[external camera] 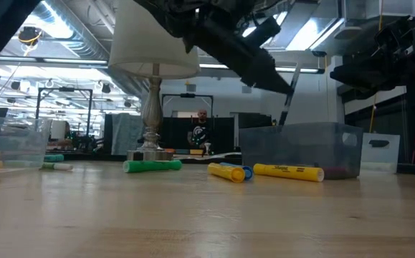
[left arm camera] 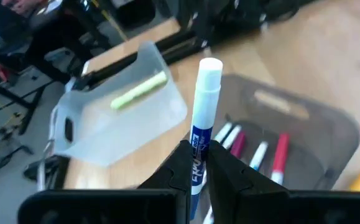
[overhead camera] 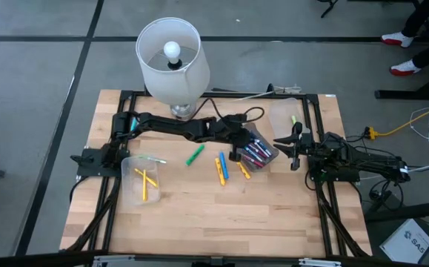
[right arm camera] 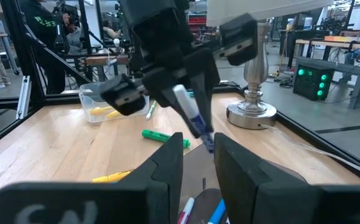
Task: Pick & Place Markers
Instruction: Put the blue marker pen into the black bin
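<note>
My left gripper (overhead camera: 238,148) reaches across the table and is shut on a white marker with a blue label (left arm camera: 203,118) above a clear bin (overhead camera: 264,157). That bin holds several red and blue markers (left arm camera: 254,155). A green marker (overhead camera: 194,154), a blue and a yellow one (overhead camera: 221,169) and another yellow one (overhead camera: 244,169) lie flat on the table. My right gripper (right arm camera: 198,165) waits at the table's right side, open, with nothing between its fingers. My left gripper pinches the marker's barrel at the blue label (left arm camera: 198,163) between its two fingers (left arm camera: 229,171). The fingers come from the table's left, slanting down, and lie across the marker. The marker stands tilted, its white end (left arm camera: 210,67) above the fingers, lifted clear over the bin.
A lamp (overhead camera: 171,63) stands at the table's far edge, behind the left arm. A clear bin (overhead camera: 140,182) with yellow markers sits at the left. Another clear bin (left arm camera: 114,121) at the far right holds a yellow-green marker (left arm camera: 139,93). Bare wood lies along the near edge.
</note>
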